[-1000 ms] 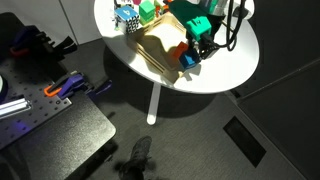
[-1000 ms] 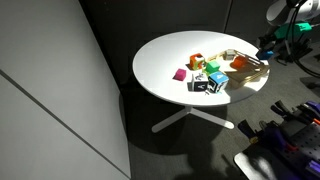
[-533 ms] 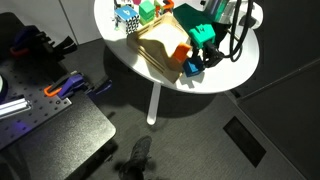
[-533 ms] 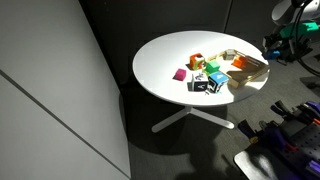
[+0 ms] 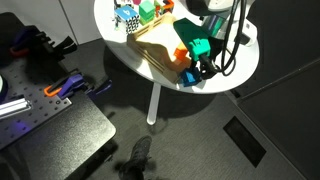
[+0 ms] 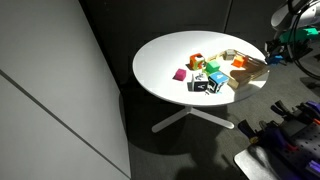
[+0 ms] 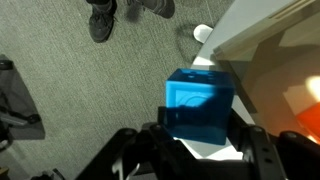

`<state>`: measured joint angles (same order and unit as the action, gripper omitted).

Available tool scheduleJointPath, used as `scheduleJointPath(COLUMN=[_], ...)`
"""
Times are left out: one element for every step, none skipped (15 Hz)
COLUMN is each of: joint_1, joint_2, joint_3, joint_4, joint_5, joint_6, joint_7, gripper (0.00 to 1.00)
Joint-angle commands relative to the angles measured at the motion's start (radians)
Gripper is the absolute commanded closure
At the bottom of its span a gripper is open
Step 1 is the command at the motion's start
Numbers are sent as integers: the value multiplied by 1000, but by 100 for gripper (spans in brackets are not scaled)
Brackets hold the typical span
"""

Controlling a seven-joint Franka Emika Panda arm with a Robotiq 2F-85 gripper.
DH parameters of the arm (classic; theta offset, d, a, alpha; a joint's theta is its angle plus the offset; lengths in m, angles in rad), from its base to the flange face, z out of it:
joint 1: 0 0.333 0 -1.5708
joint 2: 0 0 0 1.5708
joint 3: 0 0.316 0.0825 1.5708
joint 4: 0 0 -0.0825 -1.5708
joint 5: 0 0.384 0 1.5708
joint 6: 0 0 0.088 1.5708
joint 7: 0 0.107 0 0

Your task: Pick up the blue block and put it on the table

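1. Claw [image 5: 196, 66] is clamped on the blue block [image 7: 200, 105]; the block sits square between its fingers.
2. Counter [image 5: 118, 48] rim lies right below the claw, floor just outboard. I'd shift inboard before lowering.

One blue block [image 7: 200, 105] is hanging at the edge of the table [image 5: 118, 45]. One wooden tray [image 5: 155, 45], one magenta block [image 6: 181, 74] and one blue-and-white patterned object [image 6: 200, 86] are lying on the table.
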<state>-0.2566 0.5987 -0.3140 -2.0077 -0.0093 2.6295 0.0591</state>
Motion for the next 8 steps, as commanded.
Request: scheduleJointPath(joint_1=[-6,-9,-13,-20,-27,-33,-36,-39], joint_2=[47,57,66,76,84,93,100,108], joint_3=[-19,-21,-22,-20,-17,-15,-15,-15], joint_4=[67,80,92,106,121,137,149,164], joint_5=[-17,-15,-11,-5,-1,3,4,4], joint_6=[-45,-53,-62,-70,-80,-90,-94,-99], joint_7=[46,50,52,51,53,54,57,60], gripper=[66,66,66,66,66,66,66,66])
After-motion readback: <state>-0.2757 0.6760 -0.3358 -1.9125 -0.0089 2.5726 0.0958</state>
